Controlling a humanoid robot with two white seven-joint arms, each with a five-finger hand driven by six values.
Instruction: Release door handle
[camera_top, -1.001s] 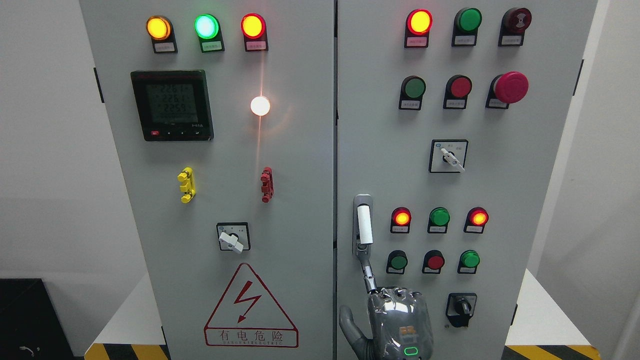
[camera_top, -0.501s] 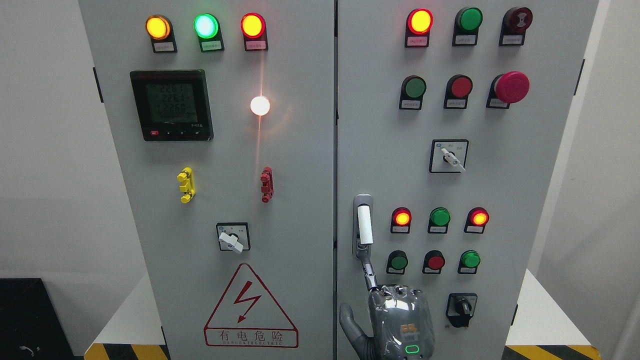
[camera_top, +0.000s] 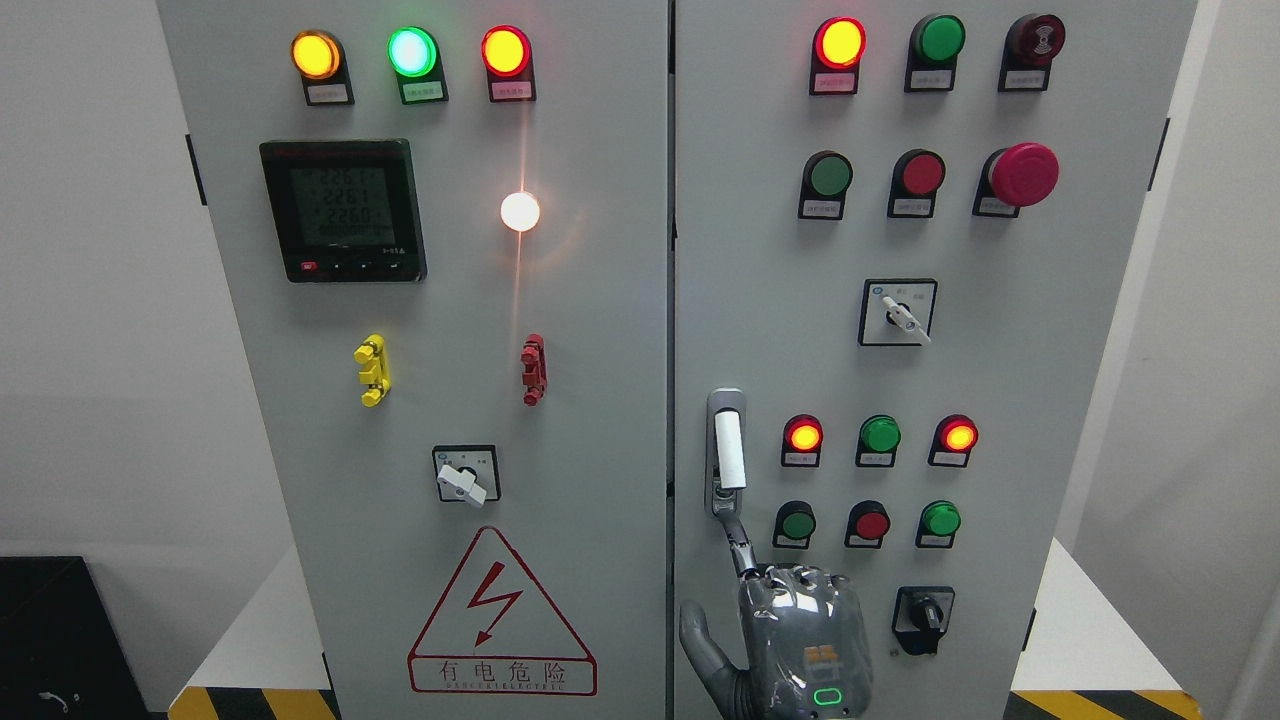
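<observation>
The door handle is a white vertical grip in a grey metal plate, low on the left edge of the cabinet's right door. My right hand comes up from the bottom edge just below it, its back towards the camera. Its index finger points straight up and its tip meets the lower end of the handle plate. The thumb is spread out to the left, clear of the handle. Nothing is clasped in the hand. Both doors look closed. My left arm is out of sight.
Lit and unlit push buttons sit just right of the handle, with a black rotary switch beside my hand. A red emergency stop juts out higher up. The left door carries a meter, a selector switch and a warning triangle.
My right hand has edged slightly up. Its index fingertip stays at the lower end of the handle, and the handle has not moved.
</observation>
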